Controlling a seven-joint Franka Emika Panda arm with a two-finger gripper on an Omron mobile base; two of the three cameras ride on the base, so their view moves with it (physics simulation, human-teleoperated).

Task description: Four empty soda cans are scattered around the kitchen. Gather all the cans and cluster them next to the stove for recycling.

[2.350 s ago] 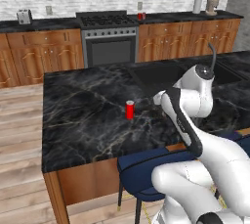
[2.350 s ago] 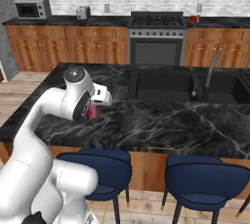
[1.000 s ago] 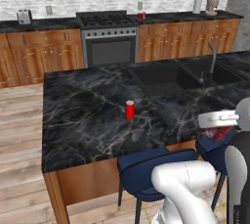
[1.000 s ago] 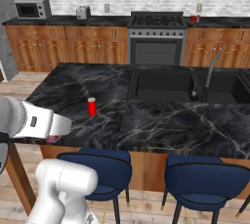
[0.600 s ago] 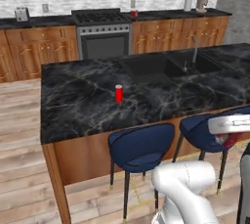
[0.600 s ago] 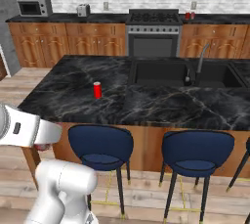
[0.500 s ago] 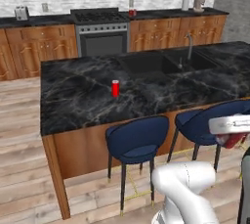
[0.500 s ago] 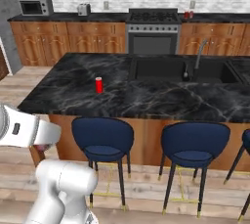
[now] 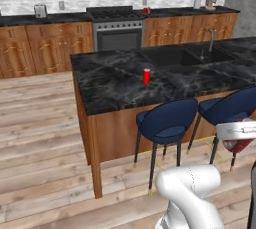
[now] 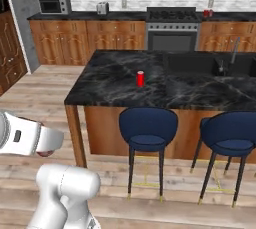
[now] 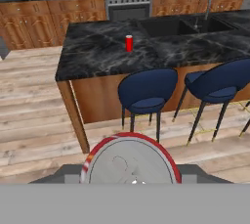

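My gripper (image 11: 131, 178) is shut on a soda can (image 11: 130, 162), whose silvery top with a red rim fills the bottom of the hand view. In the base views this held can (image 9: 240, 146) is a dark red shape under the white hand, low over the wood floor. A second soda can (image 9: 146, 76) (image 10: 140, 78) (image 11: 129, 43) stands upright on the black island counter (image 9: 115, 85). Another red can (image 9: 146, 10) (image 10: 207, 13) sits on the back counter just right of the stove (image 9: 115, 15) (image 10: 171, 15).
Two blue stools (image 9: 167, 123) (image 9: 225, 110) stand at the island's near side between me and the counter. A sink with a faucet (image 9: 210, 40) is set in the island's right part. A microwave (image 10: 54, 5) and a toaster (image 10: 102, 8) sit on the back counter.
The base has backed away from the island and the whole view shifted; more of the stools and wood floor came into sight. The can stays gripped and the can on the island has not moved.
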